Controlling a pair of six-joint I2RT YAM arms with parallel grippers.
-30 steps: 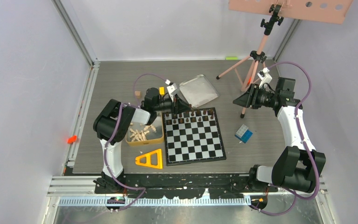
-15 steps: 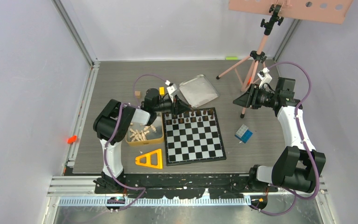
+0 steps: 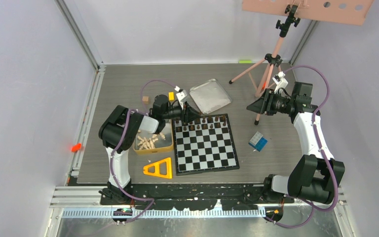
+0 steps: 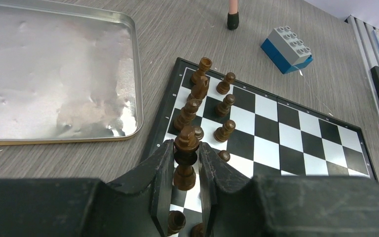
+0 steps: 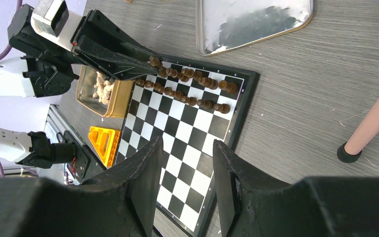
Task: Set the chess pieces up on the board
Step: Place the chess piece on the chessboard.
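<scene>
Our left gripper [image 4: 186,153] barely shifted, clamped on dark piece [image 4: 184,174] above board [image 4: 296,138] back row; right gripper [image 5: 187,148] partly open, empty.

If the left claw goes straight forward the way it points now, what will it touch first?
Probably the dark chessman just beyond the held piece in the left claw, next in that row on the board; depth is unclear.
</scene>
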